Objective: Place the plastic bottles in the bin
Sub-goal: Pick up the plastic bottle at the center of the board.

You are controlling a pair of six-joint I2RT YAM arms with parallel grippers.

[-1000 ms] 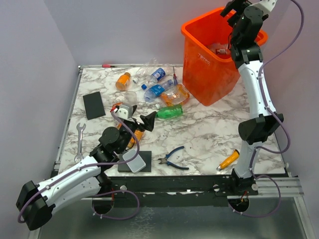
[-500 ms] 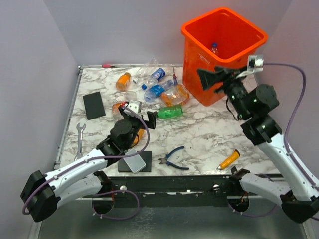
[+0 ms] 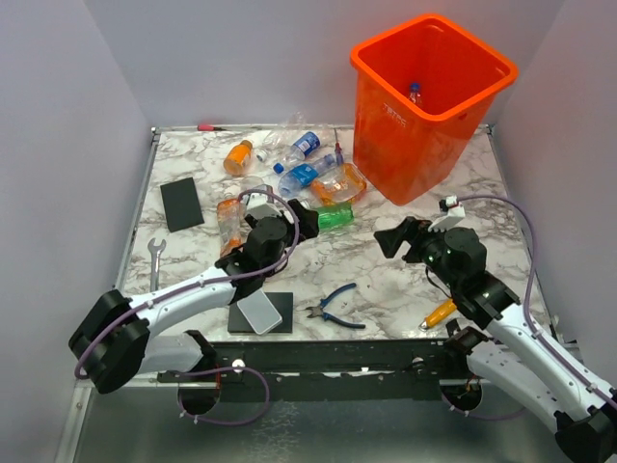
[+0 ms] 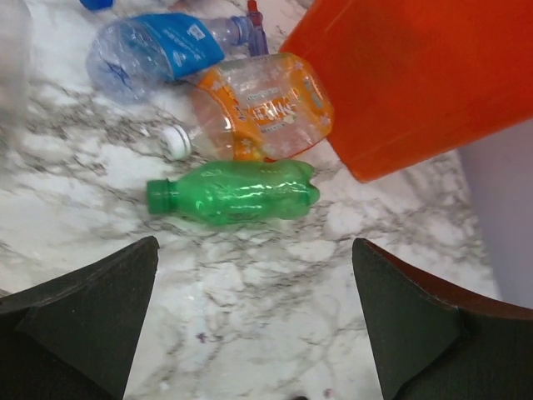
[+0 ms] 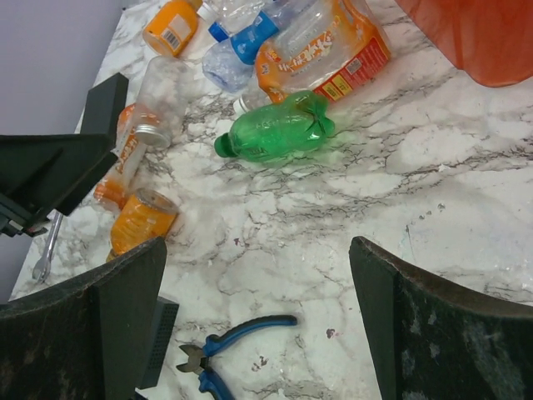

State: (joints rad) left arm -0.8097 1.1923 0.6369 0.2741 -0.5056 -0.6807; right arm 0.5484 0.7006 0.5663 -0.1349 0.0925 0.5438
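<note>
The orange bin (image 3: 431,106) stands at the back right of the table, and one bottle (image 3: 415,94) lies inside it. A green bottle (image 3: 337,219) (image 4: 235,192) (image 5: 279,127) lies on its side mid-table. Behind it are a crushed orange-label bottle (image 3: 339,181) (image 4: 265,104), a blue-label bottle (image 3: 297,177) (image 4: 162,54) and an orange bottle (image 3: 237,156). My left gripper (image 3: 301,217) (image 4: 255,250) is open, well above the green bottle. My right gripper (image 3: 397,236) (image 5: 258,246) is open and empty, well above the marble right of the green bottle.
Blue-handled pliers (image 3: 335,307) (image 5: 225,337) and an orange-handled screwdriver (image 3: 441,311) lie near the front edge. A black pad (image 3: 181,203) and a wrench (image 3: 154,265) are at the left. A black block (image 3: 260,313) sits at the front. More orange bottles (image 5: 141,218) lie beside the left arm.
My right arm has swung down from above the bin to well above the table. My left gripper has moved forward and right, towards the green bottle.
</note>
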